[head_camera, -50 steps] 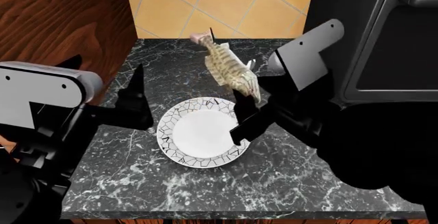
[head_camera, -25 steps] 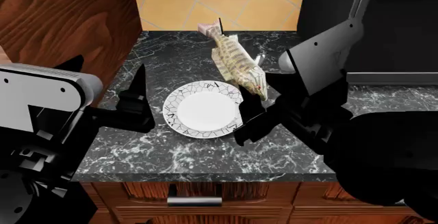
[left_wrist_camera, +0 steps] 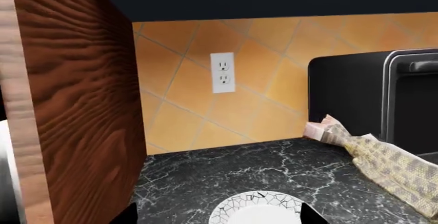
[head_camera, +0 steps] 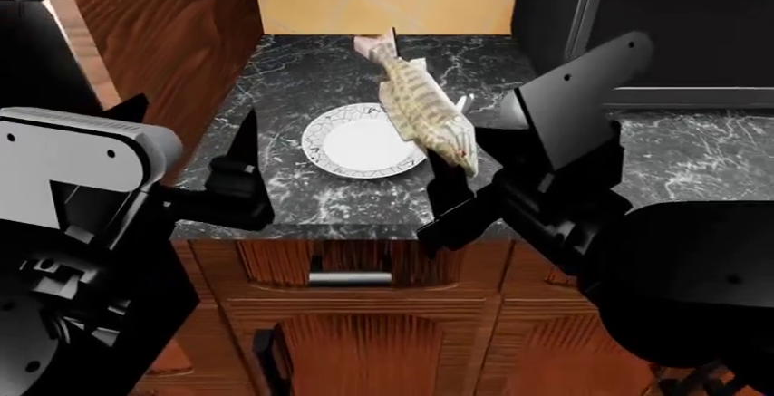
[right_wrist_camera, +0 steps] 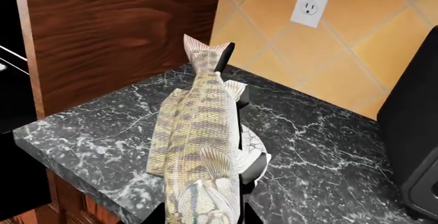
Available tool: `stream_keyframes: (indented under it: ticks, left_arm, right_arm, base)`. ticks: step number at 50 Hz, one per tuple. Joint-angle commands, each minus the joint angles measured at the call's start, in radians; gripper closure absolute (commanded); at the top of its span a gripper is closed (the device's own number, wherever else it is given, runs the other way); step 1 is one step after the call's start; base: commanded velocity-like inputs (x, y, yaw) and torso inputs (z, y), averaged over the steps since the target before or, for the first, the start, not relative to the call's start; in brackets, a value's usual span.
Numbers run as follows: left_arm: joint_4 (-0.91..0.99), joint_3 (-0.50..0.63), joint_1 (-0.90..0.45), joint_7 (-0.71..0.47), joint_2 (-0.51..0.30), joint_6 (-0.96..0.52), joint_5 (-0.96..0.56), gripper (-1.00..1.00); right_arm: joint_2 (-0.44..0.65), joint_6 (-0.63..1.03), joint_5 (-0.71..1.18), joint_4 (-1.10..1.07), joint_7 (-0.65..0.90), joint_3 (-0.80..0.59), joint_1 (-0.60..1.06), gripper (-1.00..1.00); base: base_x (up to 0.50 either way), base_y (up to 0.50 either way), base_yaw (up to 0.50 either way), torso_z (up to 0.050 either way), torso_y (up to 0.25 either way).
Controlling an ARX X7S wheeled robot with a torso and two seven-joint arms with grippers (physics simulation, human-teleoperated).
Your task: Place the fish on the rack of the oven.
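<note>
I have the right tool (head_camera: 450,162) clamped on the fish (head_camera: 426,113), holding it lifted above the plate (head_camera: 362,140) and counter (head_camera: 303,198) so it travels clear toward the oven, while my left tool (head_camera: 236,165) hangs apart, empty.

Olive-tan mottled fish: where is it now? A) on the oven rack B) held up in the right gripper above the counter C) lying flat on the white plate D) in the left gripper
B: the olive-tan mottled fish sits between the right gripper's fingers, above the white patterned plate.
</note>
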Motion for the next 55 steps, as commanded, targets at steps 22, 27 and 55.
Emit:
stream_keyframes:
  ticks: [22, 27, 55]
  left_arm:
    - [-0.032, 0.022, -0.023, 0.002, -0.007, 0.014, 0.015, -1.00]
    - [-0.033, 0.011, -0.061, -0.032, -0.008, -0.005, -0.049, -1.00]
    - [-0.343, 0.161, -0.497, -0.043, -0.137, -0.228, -0.263, -1.00]
  right_arm:
    - [0.021, -0.019, -0.074, -0.044, -0.050, -0.003, 0.001, 1.00]
    - [0.031, -0.026, -0.070, -0.053, -0.046, 0.006, -0.001, 1.00]
    - [0.047, 0.027, 0.136, -0.012, 0.168, 0.005, 0.149, 1.00]
  base:
    - [-0.26, 0.00, 0.00, 0.000, 0.000]
    - [-0.07, 0.00, 0.00, 0.000, 0.000]
    - [0.00, 0.00, 0.00, 0.000, 0.000]
